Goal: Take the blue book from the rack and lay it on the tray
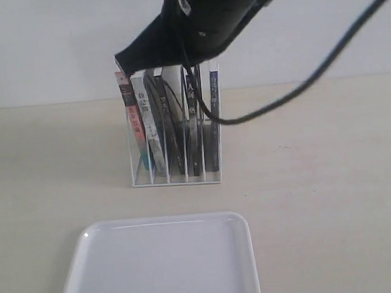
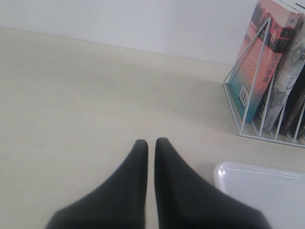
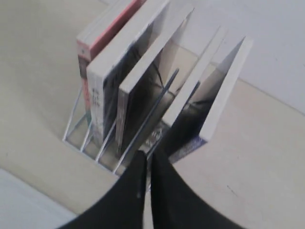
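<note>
Status: blue book stands upright in the rightmost slot of the rack, centre of the exterior view, top edge exposed for a grab from above. My right pincer hangs over it, narrow, empty. My left pincer is narrow too, near a corner of the tray, likely keeping clear.

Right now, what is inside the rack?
Five upright books: the blue book in the right end slot, a red-spined one at the left end. The arm covers some tops.
</note>
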You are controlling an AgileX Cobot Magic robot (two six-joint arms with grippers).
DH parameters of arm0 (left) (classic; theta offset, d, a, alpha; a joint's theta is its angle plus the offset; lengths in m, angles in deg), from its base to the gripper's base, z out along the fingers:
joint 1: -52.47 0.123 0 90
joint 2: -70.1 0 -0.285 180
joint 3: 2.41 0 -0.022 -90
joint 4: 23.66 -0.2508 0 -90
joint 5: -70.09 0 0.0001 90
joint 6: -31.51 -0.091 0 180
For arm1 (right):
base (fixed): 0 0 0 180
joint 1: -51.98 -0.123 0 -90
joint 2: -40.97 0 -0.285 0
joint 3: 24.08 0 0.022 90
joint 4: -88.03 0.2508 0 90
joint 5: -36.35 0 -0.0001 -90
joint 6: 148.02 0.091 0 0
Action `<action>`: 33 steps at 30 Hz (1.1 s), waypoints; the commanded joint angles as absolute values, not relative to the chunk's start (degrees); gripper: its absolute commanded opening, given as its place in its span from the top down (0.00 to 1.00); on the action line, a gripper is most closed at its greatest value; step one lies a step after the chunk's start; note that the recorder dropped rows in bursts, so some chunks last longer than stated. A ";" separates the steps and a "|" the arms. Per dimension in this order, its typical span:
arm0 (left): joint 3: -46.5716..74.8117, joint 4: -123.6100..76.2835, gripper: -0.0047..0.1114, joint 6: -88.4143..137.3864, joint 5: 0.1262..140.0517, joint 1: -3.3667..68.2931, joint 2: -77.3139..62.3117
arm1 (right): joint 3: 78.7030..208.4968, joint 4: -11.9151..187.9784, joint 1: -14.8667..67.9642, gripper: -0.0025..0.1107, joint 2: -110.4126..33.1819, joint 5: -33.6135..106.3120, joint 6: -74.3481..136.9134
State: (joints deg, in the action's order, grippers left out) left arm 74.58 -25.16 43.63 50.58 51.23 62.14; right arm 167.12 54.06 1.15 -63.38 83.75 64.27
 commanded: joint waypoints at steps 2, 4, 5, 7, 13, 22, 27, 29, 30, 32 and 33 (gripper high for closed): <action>74.81 -24.74 0.92 43.36 50.72 51.17 62.31 | 176.89 57.28 4.16 0.80 -69.54 84.85 63.70; 74.81 -24.74 0.92 43.36 50.72 51.17 62.31 | 179.47 60.59 5.65 0.71 -71.57 84.28 63.97; 74.81 -24.74 0.92 43.36 50.72 51.17 62.31 | 180.40 61.26 5.94 0.68 -72.33 84.23 64.01; 74.81 -24.74 0.92 43.36 50.72 51.17 62.31 | 183.04 61.94 6.91 0.65 -74.63 84.18 64.59; 74.81 -24.74 0.92 43.36 50.72 51.17 62.31 | 192.59 62.78 7.49 0.65 -81.28 86.93 64.73; 74.81 -24.74 0.92 43.36 50.72 51.17 62.31 | 203.13 62.67 8.09 0.65 -90.50 91.91 64.72; 74.81 -24.74 0.92 43.36 50.72 51.17 62.31 | 204.67 62.31 9.32 0.65 -93.56 92.71 66.68; 74.81 -24.74 0.92 43.36 50.72 51.17 62.31 | 204.80 62.42 10.18 0.65 -94.34 92.80 67.27; 74.81 -24.74 0.92 43.36 50.72 51.17 62.31 | 204.80 62.59 10.29 0.65 -94.33 92.62 67.27; 74.81 -24.74 0.92 43.36 50.72 51.17 62.31 | 204.80 62.67 10.29 0.65 -94.58 92.30 67.27; 74.81 -24.74 0.92 43.36 50.72 51.17 62.31 | 204.80 62.67 10.29 0.65 -94.58 92.02 67.27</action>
State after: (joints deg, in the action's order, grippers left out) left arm 74.58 -25.16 43.63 50.58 51.23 62.14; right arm 204.21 62.89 9.94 -94.71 92.34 66.98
